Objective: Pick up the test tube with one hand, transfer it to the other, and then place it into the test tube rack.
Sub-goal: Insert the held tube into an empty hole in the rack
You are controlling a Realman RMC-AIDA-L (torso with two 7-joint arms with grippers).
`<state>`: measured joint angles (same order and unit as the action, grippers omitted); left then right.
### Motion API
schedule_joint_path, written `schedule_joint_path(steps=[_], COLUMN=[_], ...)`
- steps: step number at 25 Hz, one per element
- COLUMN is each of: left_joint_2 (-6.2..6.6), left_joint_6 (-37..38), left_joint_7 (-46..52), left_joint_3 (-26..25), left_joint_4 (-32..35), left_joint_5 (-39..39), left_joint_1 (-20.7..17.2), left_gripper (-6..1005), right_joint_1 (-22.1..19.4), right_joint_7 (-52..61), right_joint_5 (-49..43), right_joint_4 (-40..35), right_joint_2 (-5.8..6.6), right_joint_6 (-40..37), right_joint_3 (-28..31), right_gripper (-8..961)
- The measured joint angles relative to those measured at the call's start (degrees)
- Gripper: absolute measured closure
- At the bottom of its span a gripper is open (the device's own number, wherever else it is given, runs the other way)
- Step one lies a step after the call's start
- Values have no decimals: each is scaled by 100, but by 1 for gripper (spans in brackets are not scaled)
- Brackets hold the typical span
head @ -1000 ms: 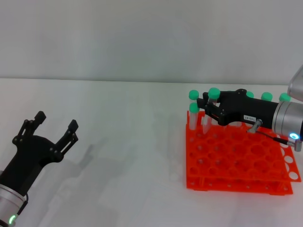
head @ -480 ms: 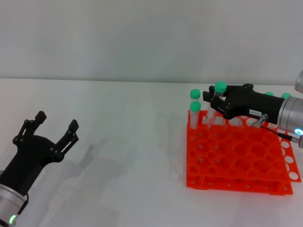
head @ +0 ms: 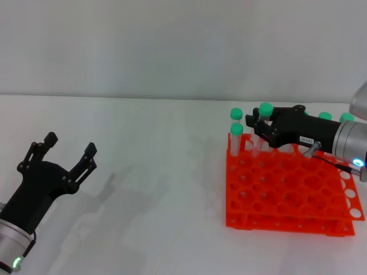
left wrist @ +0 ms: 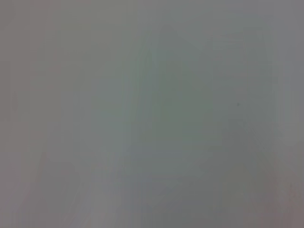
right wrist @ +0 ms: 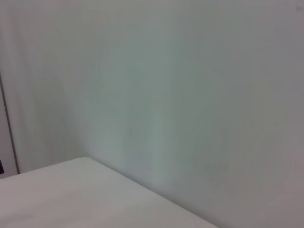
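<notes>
The left gripper (head: 63,157) is hovering over the white table (head: 155,172), well to the left of the orange rack (head: 287,195), with its fingers spread and holding nothing. Farther back, the right gripper (head: 259,127) is reaching over the rack's far left corner, pinching a green-capped tube (head: 264,117) standing upright there. Other capped tubes (head: 235,137) are standing along the rack's far row.

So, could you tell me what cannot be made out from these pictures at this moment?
- Head view: whether the right gripper is clamped on the test tube; its fingers overlap the tube.
- Head view: which hole of the test tube rack the tube's lower end meets; the gripper hides it.
- Both wrist views: only blank surfaces, no gripper or tube.
</notes>
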<state>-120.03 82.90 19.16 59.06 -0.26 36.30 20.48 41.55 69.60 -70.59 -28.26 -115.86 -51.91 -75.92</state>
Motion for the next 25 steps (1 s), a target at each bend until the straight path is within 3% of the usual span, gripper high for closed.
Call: schedule_joint_path(steps=[25], left_joint_2=[-3], left_joint_6=[14], left_joint_7=[0], left_joint_3=[0], left_joint_4=[0], left_joint_5=[-18], left_joint_1=[51], left_gripper=[114], right_joint_1=[12], right_joint_7=[-105], right_joint_5=[-21], right_joint_4=[19], right_joint_2=[6], right_joint_6=[342], right_joint_3=[-664], right_gripper=[669])
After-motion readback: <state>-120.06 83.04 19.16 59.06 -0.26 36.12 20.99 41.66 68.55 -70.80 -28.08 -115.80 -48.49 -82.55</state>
